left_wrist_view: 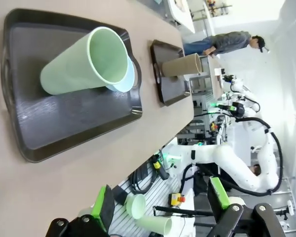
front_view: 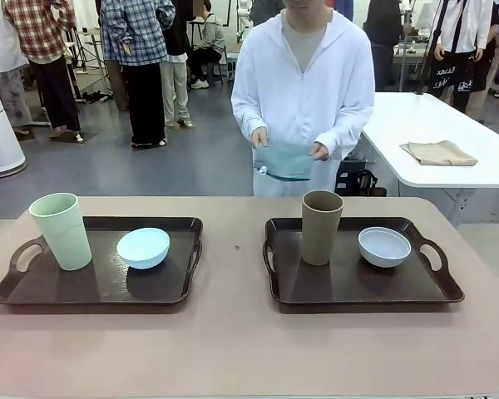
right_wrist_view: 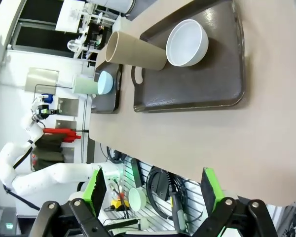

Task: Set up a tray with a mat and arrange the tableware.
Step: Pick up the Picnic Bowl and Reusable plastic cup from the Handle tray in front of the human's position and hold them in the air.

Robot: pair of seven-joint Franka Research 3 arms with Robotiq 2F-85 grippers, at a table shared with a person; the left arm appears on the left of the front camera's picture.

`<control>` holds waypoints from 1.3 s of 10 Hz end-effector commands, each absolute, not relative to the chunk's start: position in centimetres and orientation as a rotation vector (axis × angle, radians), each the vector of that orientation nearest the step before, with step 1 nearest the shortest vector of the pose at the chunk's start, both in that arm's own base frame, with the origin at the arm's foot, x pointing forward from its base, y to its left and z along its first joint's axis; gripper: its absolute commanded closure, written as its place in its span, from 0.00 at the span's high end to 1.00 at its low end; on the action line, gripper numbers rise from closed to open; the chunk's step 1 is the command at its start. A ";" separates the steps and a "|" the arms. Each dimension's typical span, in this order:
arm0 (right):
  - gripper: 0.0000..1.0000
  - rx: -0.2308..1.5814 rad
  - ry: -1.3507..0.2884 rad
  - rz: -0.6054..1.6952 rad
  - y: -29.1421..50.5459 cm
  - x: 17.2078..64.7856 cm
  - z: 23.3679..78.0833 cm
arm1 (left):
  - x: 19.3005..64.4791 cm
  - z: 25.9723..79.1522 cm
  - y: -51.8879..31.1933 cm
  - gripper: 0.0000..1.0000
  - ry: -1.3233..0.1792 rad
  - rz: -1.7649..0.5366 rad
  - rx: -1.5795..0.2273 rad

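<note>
Brown left tray (front_view: 66, 287) bears green cup (front_view: 60, 230) and blue bowl (front_view: 143, 247), right tray (front_view: 349, 287) brown cup (front_view: 321, 226) and white bowl (front_view: 384, 246); the person (front_view: 303, 83) holds the mat (front_view: 284, 160) beyond the table, likely to line one; left gripper (left_wrist_view: 162, 202) and right gripper (right_wrist_view: 153, 190) hang open, empty.

Between the jaws of the left gripper (left_wrist_view: 160, 197) we see two pale cups (left_wrist_view: 136, 205) on a slatted surface off the table's edge, with a yellow box (left_wrist_view: 176, 199) bearing a red button just beside them. Between the jaws of the right gripper (right_wrist_view: 153, 182) we find black cables (right_wrist_view: 163, 191) (loosely coiled). Far beyond both, a folded beige cloth (front_view: 438, 153) lies on a white side table (front_view: 449, 116)
</note>
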State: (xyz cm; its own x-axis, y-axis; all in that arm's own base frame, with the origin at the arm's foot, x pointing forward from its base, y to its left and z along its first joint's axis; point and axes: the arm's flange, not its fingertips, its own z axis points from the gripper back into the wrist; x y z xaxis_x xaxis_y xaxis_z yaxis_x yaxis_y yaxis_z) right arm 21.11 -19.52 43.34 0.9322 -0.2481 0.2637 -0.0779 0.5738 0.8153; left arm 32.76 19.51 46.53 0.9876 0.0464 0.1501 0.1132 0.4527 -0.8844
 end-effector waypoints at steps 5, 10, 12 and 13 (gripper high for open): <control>1.00 0.960 -0.371 -0.102 -19.5 21.1 43.3 | 32.8 46.5 19.5 1.00 -0.161 -0.041 -1.102; 1.00 0.960 -0.371 -0.102 -19.5 21.1 43.3 | 32.8 46.5 19.5 1.00 -0.161 -0.041 -1.102; 1.00 0.960 -0.371 -0.102 -19.5 21.1 43.3 | 32.8 46.5 19.5 1.00 -0.161 -0.041 -1.102; 1.00 0.960 -0.371 -0.102 -19.5 21.1 43.3 | 32.8 46.5 19.5 1.00 -0.161 -0.041 -1.102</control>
State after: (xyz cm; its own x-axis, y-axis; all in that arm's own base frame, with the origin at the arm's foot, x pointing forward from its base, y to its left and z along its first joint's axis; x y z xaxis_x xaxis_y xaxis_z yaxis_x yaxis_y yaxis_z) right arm 21.02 -19.42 43.27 0.9373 -0.2478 0.2452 -0.0556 0.5882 0.8068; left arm 32.83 19.35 46.47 0.9889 0.0456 0.1415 0.1046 0.4629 -0.8802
